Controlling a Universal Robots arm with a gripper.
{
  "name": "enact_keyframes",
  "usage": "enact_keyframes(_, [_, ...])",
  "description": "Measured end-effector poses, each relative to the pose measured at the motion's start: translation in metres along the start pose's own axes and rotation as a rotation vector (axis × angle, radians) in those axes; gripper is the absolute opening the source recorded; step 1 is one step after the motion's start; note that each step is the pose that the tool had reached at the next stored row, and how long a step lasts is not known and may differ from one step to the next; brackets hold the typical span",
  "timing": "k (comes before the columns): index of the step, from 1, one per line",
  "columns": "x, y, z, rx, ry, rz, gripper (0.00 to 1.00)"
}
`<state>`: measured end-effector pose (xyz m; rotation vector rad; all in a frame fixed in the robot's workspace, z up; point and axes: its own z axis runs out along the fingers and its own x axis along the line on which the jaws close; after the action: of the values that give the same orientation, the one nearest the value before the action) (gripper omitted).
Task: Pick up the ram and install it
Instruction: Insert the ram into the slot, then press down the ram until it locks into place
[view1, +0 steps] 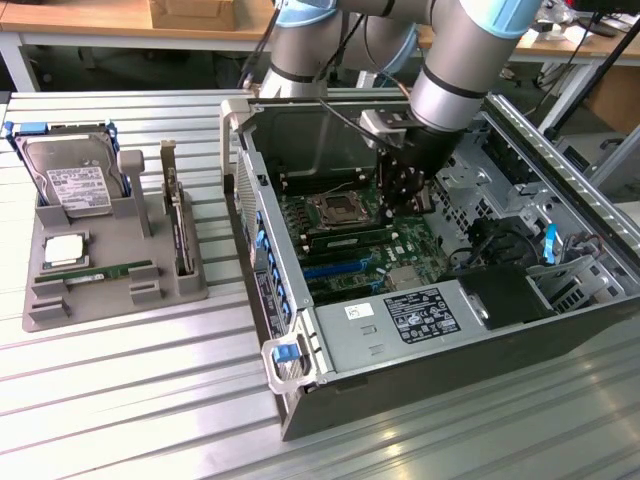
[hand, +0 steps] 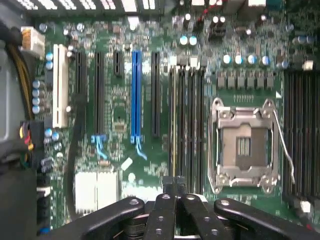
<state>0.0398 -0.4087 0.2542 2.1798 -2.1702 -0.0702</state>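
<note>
here the gripper (hand: 174, 186) (jaws closed, holding nothing visible) hovers over the motherboard (hand: 150, 150).

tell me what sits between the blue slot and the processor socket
In the wrist view: a long black slot next to the blue slot, then a bank of memory slots beside the processor socket.

Green motherboard (hand: 125, 105) with one blue expansion slot (hand: 135, 95), black slots beside it, one white slot (hand: 60, 85). Silver processor socket frame (hand: 243, 145). Black tool (hand: 173, 186). Grey holder tray (view1: 110, 290) carrying green ram (view1: 98, 273) and silver hard drive (view1: 75, 185). Ribbed silver-grey bench (view1: 130, 400). Grey computer case (view1: 390, 350), blue latches.
</note>
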Motion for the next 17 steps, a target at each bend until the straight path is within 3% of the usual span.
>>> enact_keyframes(1, [0.0, -0.0146, -0.0009, -0.008, 0.0001, 0.0, 0.1])
enact_keyframes(3, [0.0, -0.0309, -0.0021, -0.013, -0.0001, 0.0, 0.1])
enact_keyframes(4, [0.0, -0.0349, -0.0026, -0.0132, -0.0001, 0.0, 0.1])
enact_keyframes(6, [0.0, -0.0385, -0.0072, -0.0133, 0.0, 0.0, 0.1])
enact_keyframes(9, [0.001, -0.0409, -0.0259, -0.0133, -0.0001, 0.0, 0.1])
enact_keyframes(17, [0.001, -0.0414, -0.0265, -0.0133, 0.0, 0.0, 0.1])
